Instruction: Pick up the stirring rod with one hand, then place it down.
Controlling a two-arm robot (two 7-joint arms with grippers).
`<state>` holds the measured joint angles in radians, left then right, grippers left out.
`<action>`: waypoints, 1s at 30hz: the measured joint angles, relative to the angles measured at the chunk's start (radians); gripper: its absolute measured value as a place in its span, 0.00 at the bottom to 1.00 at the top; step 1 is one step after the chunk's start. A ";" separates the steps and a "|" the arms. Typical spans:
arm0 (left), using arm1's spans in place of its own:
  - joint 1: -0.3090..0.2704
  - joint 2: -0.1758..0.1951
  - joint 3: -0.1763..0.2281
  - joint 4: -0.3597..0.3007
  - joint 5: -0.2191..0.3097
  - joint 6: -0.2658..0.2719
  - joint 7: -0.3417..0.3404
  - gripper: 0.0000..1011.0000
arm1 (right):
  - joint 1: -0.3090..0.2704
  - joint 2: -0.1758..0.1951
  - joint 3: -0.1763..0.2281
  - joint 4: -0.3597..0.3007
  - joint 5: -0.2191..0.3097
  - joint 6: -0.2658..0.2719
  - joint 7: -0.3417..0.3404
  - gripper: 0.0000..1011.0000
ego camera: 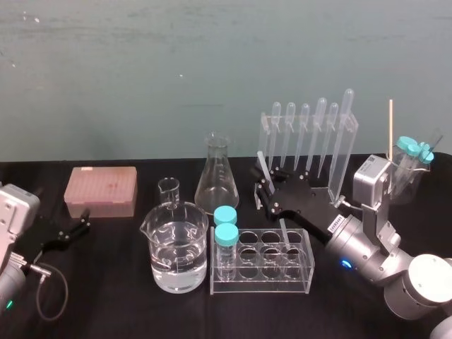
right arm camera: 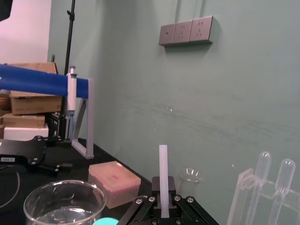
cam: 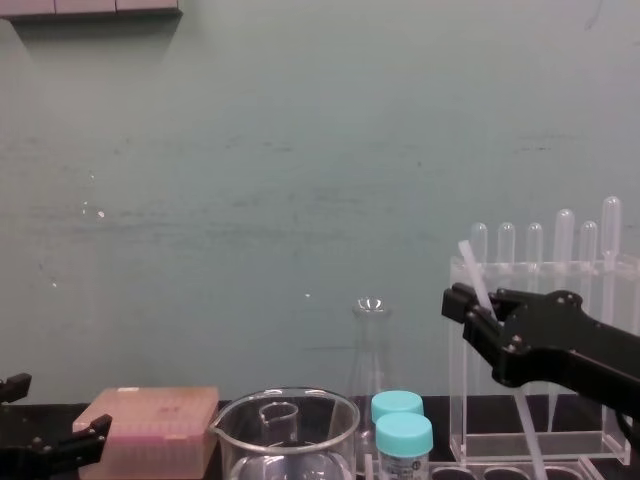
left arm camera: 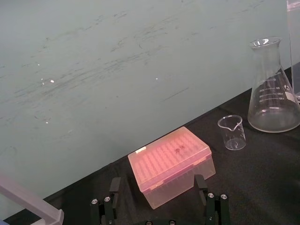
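Note:
The stirring rod (ego camera: 262, 167) is a thin whitish stick, tilted, with its top leaning back and left. My right gripper (ego camera: 268, 188) is shut on its middle, above the table in front of the pipette rack. The rod's lower end (ego camera: 285, 232) reaches down to the clear tube rack (ego camera: 300, 279); I cannot tell whether it touches. From the chest the rod (cam: 468, 260) sticks up from the black jaws of the right gripper (cam: 472, 306). The right wrist view has the rod (right arm camera: 163, 164) upright between the right gripper's (right arm camera: 163, 199) jaws. My left gripper (ego camera: 73, 230) rests open at the table's left, also (left arm camera: 157, 202).
A water-filled beaker (ego camera: 176, 247) stands front centre beside two teal-capped tubes (ego camera: 226, 236). Behind are a small beaker (ego camera: 169, 191), a conical flask (ego camera: 217, 180) and a pink tip box (ego camera: 101, 191). The pipette rack (ego camera: 311, 141) and a cup of tubes (ego camera: 411, 169) stand back right.

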<state>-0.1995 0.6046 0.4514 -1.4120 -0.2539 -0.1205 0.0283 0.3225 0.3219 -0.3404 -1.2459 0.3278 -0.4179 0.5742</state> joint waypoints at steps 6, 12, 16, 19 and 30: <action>0.000 0.000 0.000 0.000 0.000 0.000 0.000 0.99 | 0.006 0.001 -0.007 0.017 -0.004 0.013 0.008 0.06; 0.000 0.000 0.000 0.000 0.000 0.000 0.000 0.99 | 0.010 0.003 -0.014 0.029 -0.014 0.028 0.008 0.06; 0.000 0.000 0.000 0.000 0.000 0.000 0.000 0.99 | 0.012 0.005 -0.016 0.034 -0.023 0.040 0.002 0.06; 0.000 0.000 0.000 0.000 0.000 0.000 0.000 0.99 | 0.012 0.004 -0.016 0.034 -0.030 0.046 -0.012 0.06; 0.000 0.000 0.000 0.000 0.000 0.000 0.000 0.99 | 0.011 0.004 -0.015 0.033 -0.027 0.044 -0.010 0.06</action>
<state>-0.1996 0.6047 0.4514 -1.4120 -0.2538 -0.1205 0.0283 0.3335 0.3262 -0.3559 -1.2129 0.3009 -0.3737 0.5641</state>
